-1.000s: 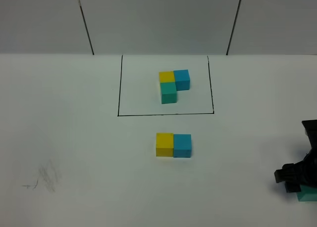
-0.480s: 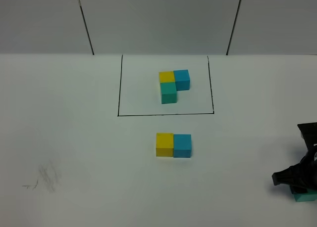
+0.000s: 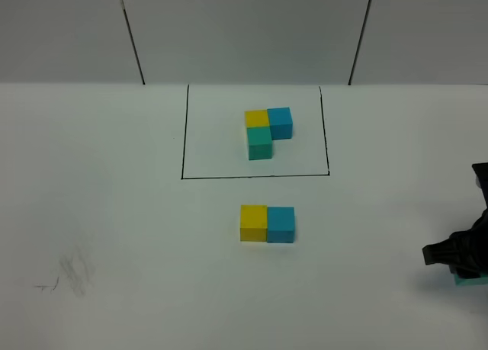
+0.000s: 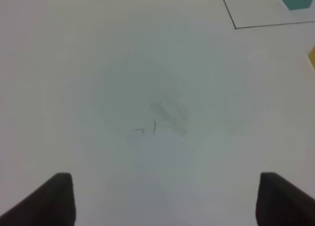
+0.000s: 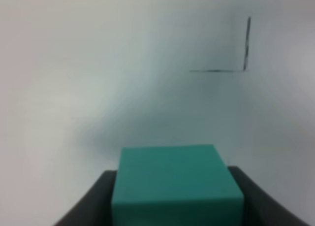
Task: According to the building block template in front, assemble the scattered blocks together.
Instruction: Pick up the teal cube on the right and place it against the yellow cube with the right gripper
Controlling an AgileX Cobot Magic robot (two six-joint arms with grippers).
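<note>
Shifted a touch since a second ago, going by the high view: right gripper [image 3: 460, 260] and the teal-green cube [image 3: 470, 280] under it, now a bit farther up the frame at the far right edge of the white table [image 3: 137, 213]. No change anywhere else. Clamped on that teal-green cube from both sides, per the right wrist view, with dark fingers [image 5: 92, 205] pressed against its flanks. Lifted a little off the table.

Over to the building block template [image 3: 267, 133]: parked inside the thin black rectangle [image 3: 255, 177] toward the back. Yellow at the rear left, blue touching it on the right, teal-green touching the yellow on the near side, so an L. Just in front of the rectangle, outside it: loose yellow cube [image 3: 253, 223] and loose blue cube [image 3: 280, 224], touching side by side, yellow on the left, same order as the template's back row. Well apart from the third one over on the right.

As for the left gripper [image 4: 165, 201]: fingers spread wide, hovering above bare tabletop near a faint grey scuff [image 4: 170, 113]. Out of sight in the high view. Also visible from that wrist: a corner of the black rectangle and a sliver of the template's teal-green cube.
</note>
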